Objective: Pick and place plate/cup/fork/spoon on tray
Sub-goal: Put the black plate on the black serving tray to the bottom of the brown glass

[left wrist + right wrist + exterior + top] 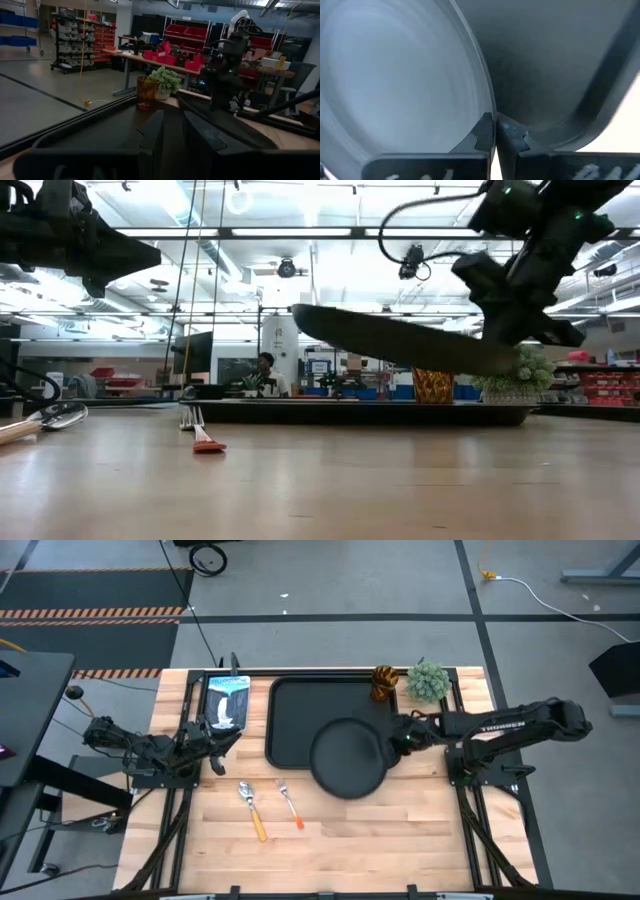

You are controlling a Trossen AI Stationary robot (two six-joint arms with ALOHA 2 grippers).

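The round black plate (pixel 348 758) is held up by my right gripper (pixel 402 737), over the near right corner of the black tray (pixel 300 710). In the low view the plate (pixel 400 340) hangs tilted above the tray (pixel 380 412). The amber cup (pixel 385 683) stands at the tray's far right corner. The spoon (pixel 252 808) and the fork (pixel 290 804) lie flat on the table near the tray's front. My left gripper (pixel 222 735) waits left of the tray, its fingers (pixel 150 132) a narrow gap apart and empty. My right gripper pinches the plate's rim (pixel 490 107) on the plate's right side between its two fingers, one above the rim and one below. The fingers come from the table's right, slanting down. The plate is clear of tray and table, tilted, its free left edge (pixel 305 315) higher than the held side.
A small green plant (pixel 428 681) stands right of the cup at the far edge. A blue-white picture card (pixel 226 700) lies left of the tray. A person (pixel 264 370) sits in the room beyond. Bare wood lies near the front edge (pixel 380 840).
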